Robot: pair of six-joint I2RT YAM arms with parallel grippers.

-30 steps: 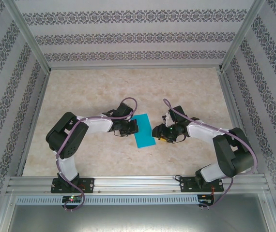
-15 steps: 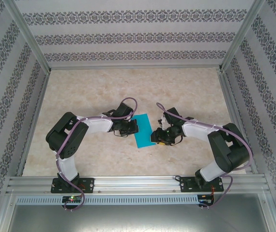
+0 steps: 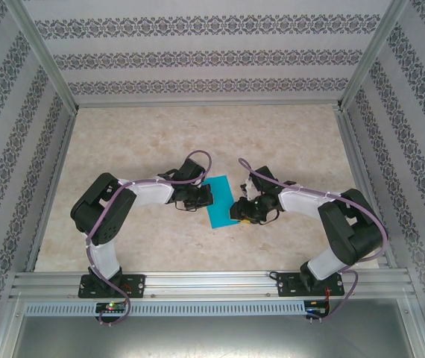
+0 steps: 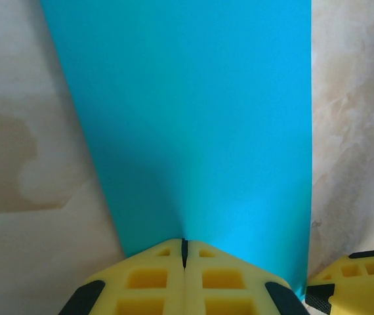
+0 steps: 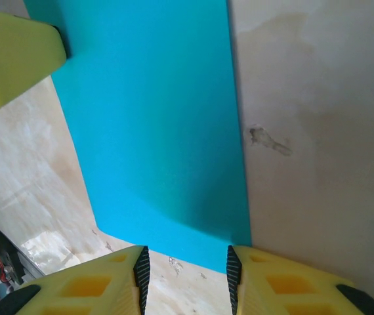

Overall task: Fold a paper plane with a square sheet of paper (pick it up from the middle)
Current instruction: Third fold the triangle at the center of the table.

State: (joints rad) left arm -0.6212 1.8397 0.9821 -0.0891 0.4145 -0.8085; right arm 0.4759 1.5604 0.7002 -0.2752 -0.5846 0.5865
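Right gripper point(image 5: 184, 266): being moved in onto teal paper sheet's point(image 5: 154, 131) edge, jaws being narrowed, still gapped; edge possibly not yet between them. Left gripper point(image 4: 184, 248): being kept clamped on opposite edge. Sheet lying mid-table point(image 3: 287, 134); two-handed lift being prepared.

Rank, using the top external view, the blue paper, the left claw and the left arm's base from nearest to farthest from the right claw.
1. Blue paper, just left of the right claw.
2. Left claw, at the paper's far left edge.
3. Left arm's base, bottom left of the view.
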